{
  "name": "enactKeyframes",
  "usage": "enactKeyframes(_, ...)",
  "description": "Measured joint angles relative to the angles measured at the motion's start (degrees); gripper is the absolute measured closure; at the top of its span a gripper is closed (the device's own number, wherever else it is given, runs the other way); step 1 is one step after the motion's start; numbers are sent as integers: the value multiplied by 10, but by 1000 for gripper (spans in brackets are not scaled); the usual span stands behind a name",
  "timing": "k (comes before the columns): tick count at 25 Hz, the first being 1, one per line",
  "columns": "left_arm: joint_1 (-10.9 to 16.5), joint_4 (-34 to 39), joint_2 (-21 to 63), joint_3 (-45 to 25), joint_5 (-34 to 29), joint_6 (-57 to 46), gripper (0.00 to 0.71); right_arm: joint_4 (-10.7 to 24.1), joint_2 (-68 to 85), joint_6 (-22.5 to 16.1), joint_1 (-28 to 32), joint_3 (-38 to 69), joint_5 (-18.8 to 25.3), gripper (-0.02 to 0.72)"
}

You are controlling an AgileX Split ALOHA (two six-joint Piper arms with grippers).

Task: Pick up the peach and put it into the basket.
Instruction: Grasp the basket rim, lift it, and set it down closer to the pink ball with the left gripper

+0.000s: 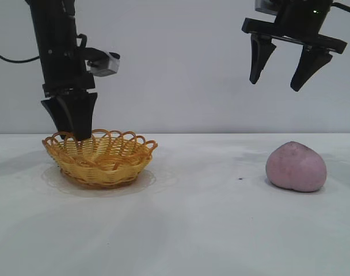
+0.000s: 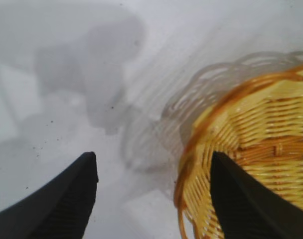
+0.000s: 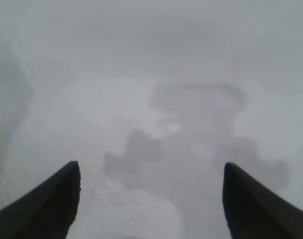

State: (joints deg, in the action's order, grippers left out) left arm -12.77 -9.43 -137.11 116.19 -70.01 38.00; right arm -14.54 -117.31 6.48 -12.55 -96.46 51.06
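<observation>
The peach (image 1: pixel 296 167), a dull pink-mauve round fruit, lies on the white table at the right, untouched. The yellow wicker basket (image 1: pixel 100 158) with an orange looped rim stands at the left and holds nothing that I can see. My left gripper (image 1: pixel 75 135) hangs low at the basket's left rim. In the left wrist view this gripper (image 2: pixel 154 155) is open and straddles the basket's rim (image 2: pixel 191 149), one finger over the weave and one over the table. My right gripper (image 1: pixel 274 85) is open, high up, above and a little left of the peach. The right wrist view shows that gripper (image 3: pixel 151 165) over bare table only.
The white table (image 1: pixel 198 218) runs wide between basket and peach, with a small dark speck (image 1: pixel 240 179) left of the peach. A plain pale wall stands behind.
</observation>
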Motion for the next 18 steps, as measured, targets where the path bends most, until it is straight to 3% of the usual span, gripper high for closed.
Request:
enactKeyframes(2,0,0,-10,1,0,0,244,0,0,0,0,0,0,195)
enactKeyframes(8,-1,-11,-22,7,-7,-2,559,0,0,0,0,0,0,195)
enactKeyframes(10,-4,-17,-16,9,-18,-23,632,1,0,0,0,0,0,195)
enactKeyframes(13,-8,-20,-11,11,-22,-77,633,2,0,0,0,0,0,195)
enactKeyframes(14,-9,-21,-10,11,-19,-93,674,3,0,0,0,0,0,195)
enactKeyframes(16,-9,-28,-5,11,-15,-125,659,5,0,0,0,0,0,195)
enactKeyframes(17,-9,-29,0,11,-12,-147,710,7,0,0,0,0,0,195)
enactKeyframes(18,-9,-29,5,11,-12,-171,710,8,0,0,0,0,0,195)
